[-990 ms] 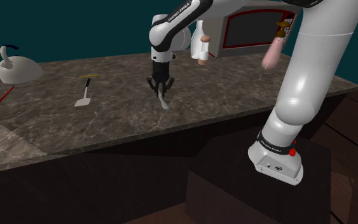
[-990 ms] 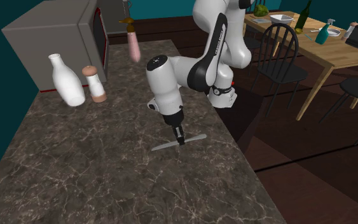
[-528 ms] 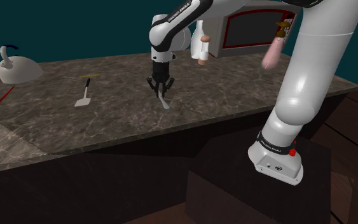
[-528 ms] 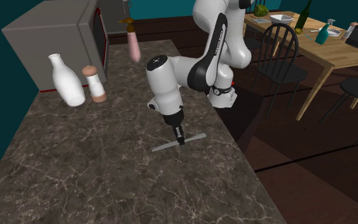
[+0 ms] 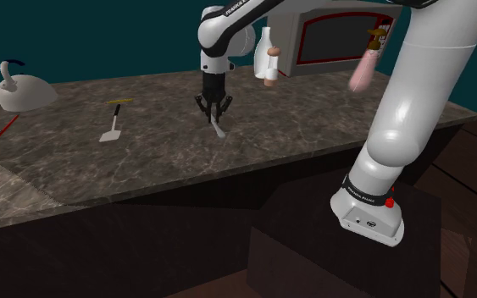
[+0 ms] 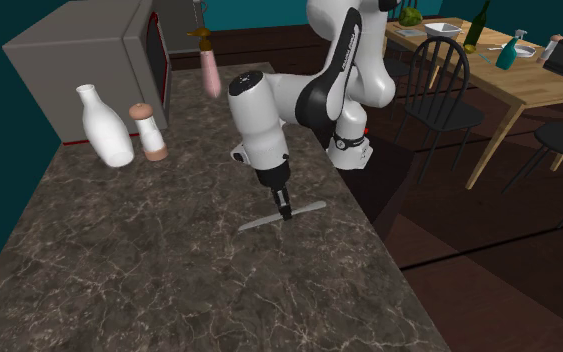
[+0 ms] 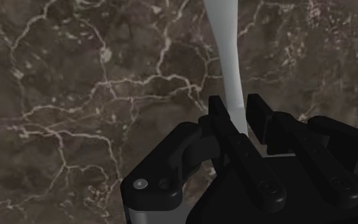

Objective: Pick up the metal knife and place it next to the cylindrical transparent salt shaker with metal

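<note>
A slim grey knife (image 6: 309, 210) hangs level just above the dark marble counter (image 6: 149, 270), clasped near its middle by my black gripper (image 6: 286, 211), which is shut on it. In the shoulder view the gripper (image 5: 215, 108) points down with the knife (image 5: 219, 129) sticking out below it. The wrist view has the blade (image 7: 225, 51) running away from the two fingers (image 7: 217, 109) that pinch it. The salt shaker (image 6: 149, 132), pale with a brownish cap, stands upright beside a white bottle (image 6: 106, 125), well away from the gripper toward the second exterior view's left.
A grey microwave (image 6: 79, 60) stands behind the shaker and bottle. A pink bottle (image 6: 209, 70) is near the counter's far end. In the shoulder view a spatula (image 5: 112, 127), a white rounded vessel (image 5: 20, 89) and a red stick (image 5: 6, 127) lie to the left.
The gripper has risen a little with the knife in it; the knife has come off the counter. The other objects have stayed put.
</note>
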Controlling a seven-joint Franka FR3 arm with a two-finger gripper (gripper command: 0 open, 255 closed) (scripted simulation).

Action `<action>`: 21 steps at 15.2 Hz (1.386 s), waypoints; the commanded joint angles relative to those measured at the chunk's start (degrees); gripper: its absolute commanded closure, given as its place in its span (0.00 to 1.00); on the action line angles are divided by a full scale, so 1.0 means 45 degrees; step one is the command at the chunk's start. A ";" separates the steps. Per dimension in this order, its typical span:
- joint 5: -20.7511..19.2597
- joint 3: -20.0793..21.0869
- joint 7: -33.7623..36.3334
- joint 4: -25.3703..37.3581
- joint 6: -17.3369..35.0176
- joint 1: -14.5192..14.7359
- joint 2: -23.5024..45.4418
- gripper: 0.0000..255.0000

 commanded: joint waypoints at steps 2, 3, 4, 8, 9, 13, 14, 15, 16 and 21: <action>-0.0021 -0.0006 0.0093 0.0224 -0.0470 -0.0011 -0.0249 1.00; -0.0029 -0.0009 0.0122 0.0309 -0.0629 -0.0017 -0.0325 1.00; -0.0036 -0.0013 0.0151 0.0397 -0.0788 -0.0022 -0.0398 1.00; -0.0065 -0.0028 0.0266 0.0776 -0.1426 -0.0042 -0.0667 1.00; -0.0072 -0.0032 0.0295 0.0878 -0.1586 -0.0047 -0.0728 1.00; -0.0101 -0.0048 0.0412 0.1313 -0.2229 -0.0066 -0.0946 1.00; -0.0107 -0.0052 0.0441 0.1428 -0.2390 -0.0071 -0.0994 1.00; -0.0114 -0.0056 0.0471 0.1547 -0.2551 -0.0075 -0.1039 1.00; -0.0121 -0.0060 0.0500 0.1668 -0.2713 -0.0080 -0.1082 1.00; -0.0154 -0.0080 0.0650 0.2317 -0.3524 -0.0101 -0.1258 1.00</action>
